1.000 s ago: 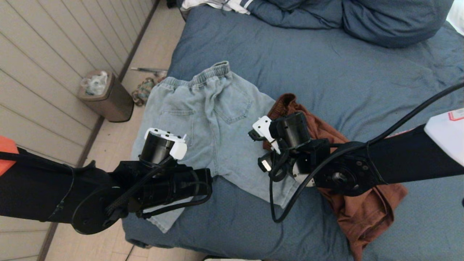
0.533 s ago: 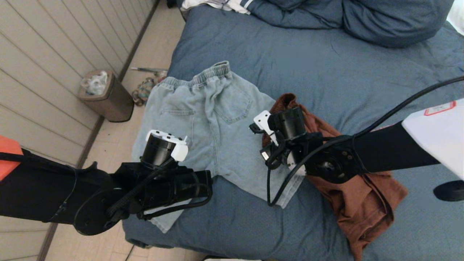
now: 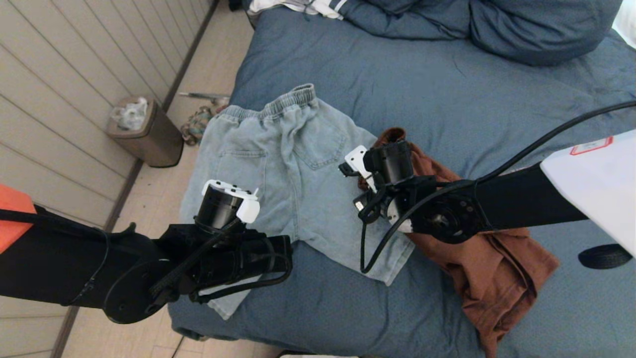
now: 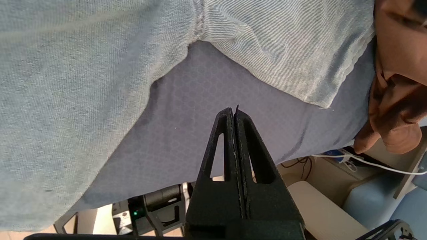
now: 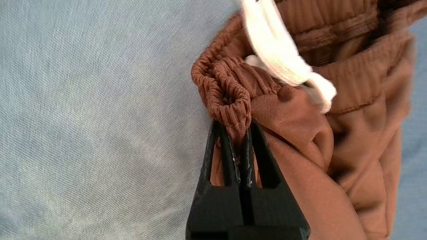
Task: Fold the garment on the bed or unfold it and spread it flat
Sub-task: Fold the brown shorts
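The left gripper (image 4: 235, 115) hangs near the bed's (image 3: 447, 99) front left corner, over the bare blue cover between the two legs of the light blue denim shorts (image 3: 278, 169). Its two black fingers (image 4: 227, 140) are pressed flat together with nothing between them, and they touch no cloth. The denim shorts lie spread out along the left edge of the bed, with one leg hanging a little off that edge and the stretchy waistband pointing toward the far end. Just beside them, toward the middle of the bed's front part, lies a crumpled pair of brown shorts (image 3: 497, 268), touching the denim shorts at the side. The right gripper (image 5: 235, 133) is at the far end of the brown shorts, right where the two garments meet. Its fingers are closed tight on a bunched fold of the brown waistband (image 5: 227, 96), so the cloth is pinched between them. A white drawstring (image 5: 283, 63) lies across the waistband close by. Farther away the blue cover is wrinkled and bare. At the far edge of the bed are blue pillows (image 3: 536, 30) and a white striped cloth (image 3: 298, 6) near the far left corner. On the floor beside the bed's left edge stands a small brown bin (image 3: 149, 134) against the wall.
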### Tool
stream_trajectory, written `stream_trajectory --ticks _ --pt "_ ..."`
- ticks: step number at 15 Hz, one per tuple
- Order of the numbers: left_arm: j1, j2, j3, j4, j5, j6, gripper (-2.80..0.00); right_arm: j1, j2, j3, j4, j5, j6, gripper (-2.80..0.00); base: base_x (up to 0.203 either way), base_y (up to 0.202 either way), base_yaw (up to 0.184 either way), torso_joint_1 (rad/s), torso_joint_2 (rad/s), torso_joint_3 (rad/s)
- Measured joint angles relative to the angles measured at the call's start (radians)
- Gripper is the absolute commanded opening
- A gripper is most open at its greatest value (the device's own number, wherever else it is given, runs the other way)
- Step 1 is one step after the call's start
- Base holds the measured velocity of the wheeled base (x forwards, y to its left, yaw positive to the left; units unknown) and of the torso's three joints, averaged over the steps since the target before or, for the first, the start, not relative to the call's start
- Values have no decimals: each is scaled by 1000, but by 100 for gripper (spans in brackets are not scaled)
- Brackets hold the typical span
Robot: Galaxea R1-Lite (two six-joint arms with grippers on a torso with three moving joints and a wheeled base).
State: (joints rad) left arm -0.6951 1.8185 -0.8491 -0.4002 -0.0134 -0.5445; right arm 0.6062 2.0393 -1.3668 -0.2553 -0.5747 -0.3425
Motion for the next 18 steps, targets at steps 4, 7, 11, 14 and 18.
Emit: stream_trajectory --ticks 4,7,11,14,18 --pt "-21 -3 10 -1 5 -1 -280 -48 -59 -10 -77 0 -3 -280 0 0 0 0 0 0" --pt "-52 -4 24 0 8 -1 -280 -129 -123 -4 -89 15 -4 -280 0 0 0 0 0 0" --pt "-76 -1 27 0 13 0 -280 -215 -131 -89 -87 86 3 -280 0 0 0 0 0 0" --pt "-78 2 25 -1 13 1 -280 -267 -93 -167 -85 117 18 -280 0 0 0 0 0 0" --pt "-80 24 26 0 13 2 -280 -285 -64 -235 -78 176 79 -280 0 0 0 0 0 0"
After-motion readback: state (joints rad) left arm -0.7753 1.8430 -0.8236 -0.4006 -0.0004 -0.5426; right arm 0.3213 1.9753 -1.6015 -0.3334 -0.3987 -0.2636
